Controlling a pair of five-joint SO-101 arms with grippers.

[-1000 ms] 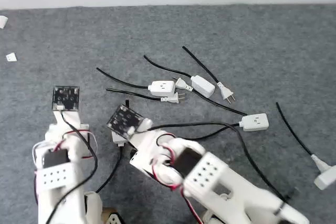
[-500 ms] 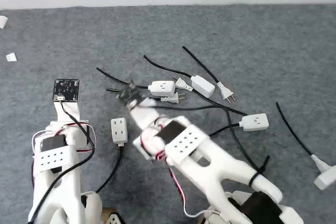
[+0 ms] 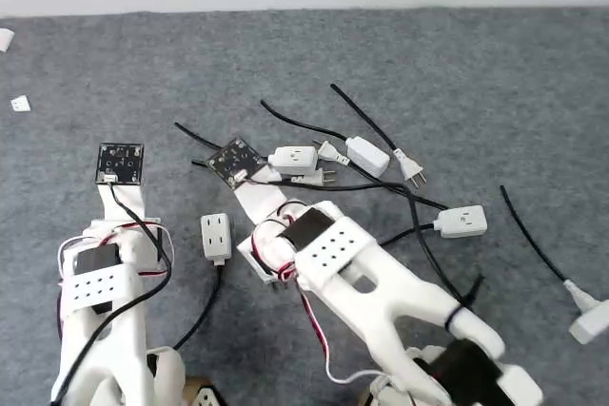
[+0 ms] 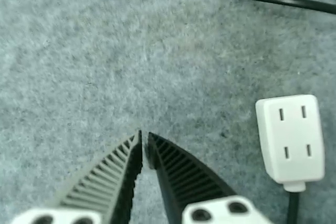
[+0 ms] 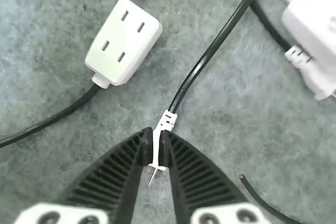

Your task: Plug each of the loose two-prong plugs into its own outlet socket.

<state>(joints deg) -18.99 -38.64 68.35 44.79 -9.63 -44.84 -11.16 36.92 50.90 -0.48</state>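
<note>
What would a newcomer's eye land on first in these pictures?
The right gripper is clamped on a white two-prong plug, its black cord trailing past a white outlet socket. The left gripper sits shut and empty over grey felt beside another socket.

We see bright, even, diffuse light across the grey carpet [image 3: 495, 54]; the white outlet socket [image 5: 123, 41] throws just a faint, soft-edged shadow.

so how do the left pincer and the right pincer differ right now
The left pincer is shut on nothing; the right pincer is shut on a white two-prong plug. The left pincer's tips nearly meet over bare grey carpet; the right pincer's are kept apart by the plug's body. Both are black and ribbed.
</note>
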